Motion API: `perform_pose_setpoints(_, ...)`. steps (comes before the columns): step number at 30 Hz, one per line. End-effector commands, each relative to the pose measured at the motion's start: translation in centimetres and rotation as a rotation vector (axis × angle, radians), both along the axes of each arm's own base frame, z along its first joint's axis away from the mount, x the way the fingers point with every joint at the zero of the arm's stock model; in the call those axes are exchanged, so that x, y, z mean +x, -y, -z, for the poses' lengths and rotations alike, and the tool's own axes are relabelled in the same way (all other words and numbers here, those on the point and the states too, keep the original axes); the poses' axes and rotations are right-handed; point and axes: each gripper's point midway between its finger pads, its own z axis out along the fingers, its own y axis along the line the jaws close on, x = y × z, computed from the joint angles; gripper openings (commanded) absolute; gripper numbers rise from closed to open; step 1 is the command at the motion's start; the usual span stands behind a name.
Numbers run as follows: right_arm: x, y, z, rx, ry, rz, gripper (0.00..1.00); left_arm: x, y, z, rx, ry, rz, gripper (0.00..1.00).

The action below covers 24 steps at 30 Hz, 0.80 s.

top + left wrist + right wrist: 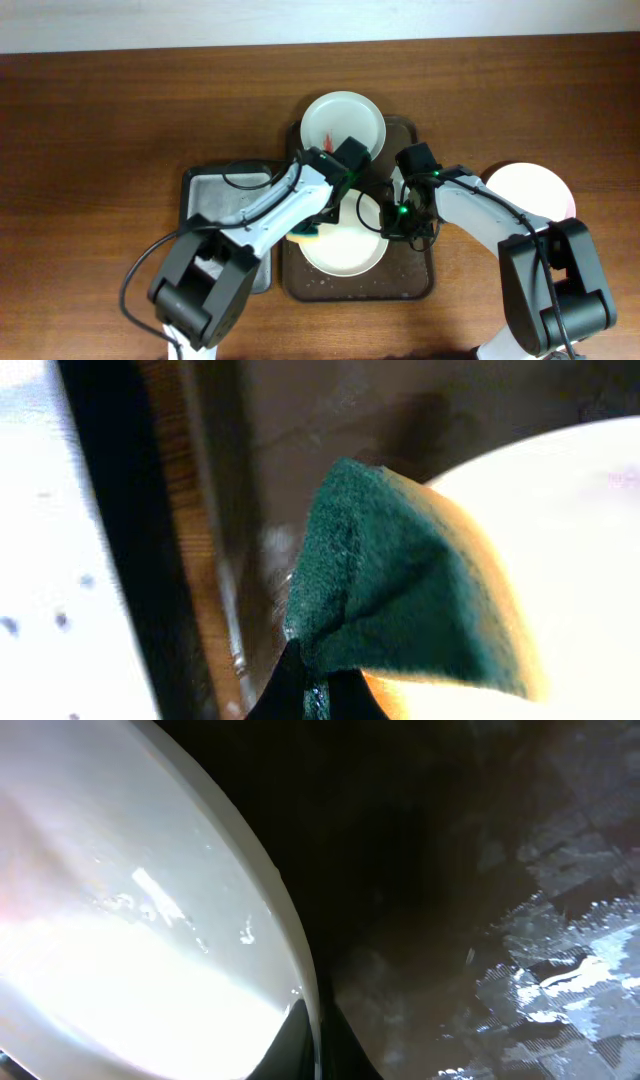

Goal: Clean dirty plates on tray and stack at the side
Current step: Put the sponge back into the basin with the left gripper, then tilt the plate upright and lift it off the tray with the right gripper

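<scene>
Quick look from overhead: left arm (pixel 283 197) has smooth white shells on the long links w/ blocky black joint housings between them. The biggest black block is nearest the base. A thin black cable (pixel 135 268) loops off it, plus another black curl by the forearm. Right arm (pixel 478 208) is the same build: white links, chunky black housings, rounded edges, black wiring alongside. A small green light (pixel 402 210) glows near its wrist. Wrist cams: left gripper (pixel 312 695) shows only dark, narrow tips at the btm edge. Right gripper (pixel 318 1055) is likewise black and tapered. Screws, markings: too small to tell.
</scene>
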Motion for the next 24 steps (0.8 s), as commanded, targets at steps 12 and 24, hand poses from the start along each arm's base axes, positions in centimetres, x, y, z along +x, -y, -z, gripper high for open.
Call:
perform_pose_setpoints(12, -0.2, 6.4, -10.7, -0.245, 0.363, 0.074, 0.04, 0.0, -14.5, -2.0, -0.373, -0.048, -0.198, 0.00)
perform_pose_setpoints(24, -1.0, 3.8, -15.9, -0.763, 0.764, -0.091, 0.04, -2.0, -14.8, -9.6, -0.435, 0.205, -0.148, 1.00)
